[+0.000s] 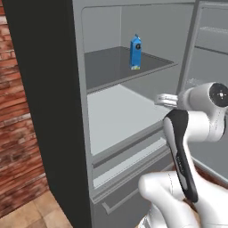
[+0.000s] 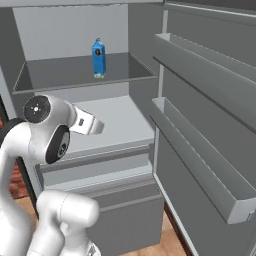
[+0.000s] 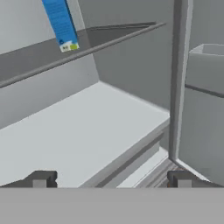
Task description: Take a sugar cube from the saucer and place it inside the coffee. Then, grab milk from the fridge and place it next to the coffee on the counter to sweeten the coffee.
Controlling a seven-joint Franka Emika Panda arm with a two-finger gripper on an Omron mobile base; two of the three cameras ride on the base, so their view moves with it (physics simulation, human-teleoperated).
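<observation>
The milk [image 1: 136, 52] stands upright on the upper shelf [image 1: 116, 67] of the open fridge [image 1: 67, 111], its long axis vertical and its gable top pointing up; in the hand view it appears in the upper left of the frame, leaning with the camera's roll. It sits toward the front of that shelf, above centre in both base views, well apart from the gripper [image 3: 111, 179]. The upper shelf is dark grey; below it lies a pale grey lower shelf [image 2: 115, 120], and beneath that a drawer front [image 1: 129, 178]. The fridge door [image 2: 210, 125] is swung open at the right of the right base view, carrying two long pale grey shelf rails. A red brick wall [image 1: 18, 133] and a tan tiled floor [image 1: 35, 213] occupy the lower left of the left base view. The carton is blue with a white band and a small mark near its base. The gripper hangs over the lower shelf with its fingertips spread wide apart and nothing between them.
</observation>
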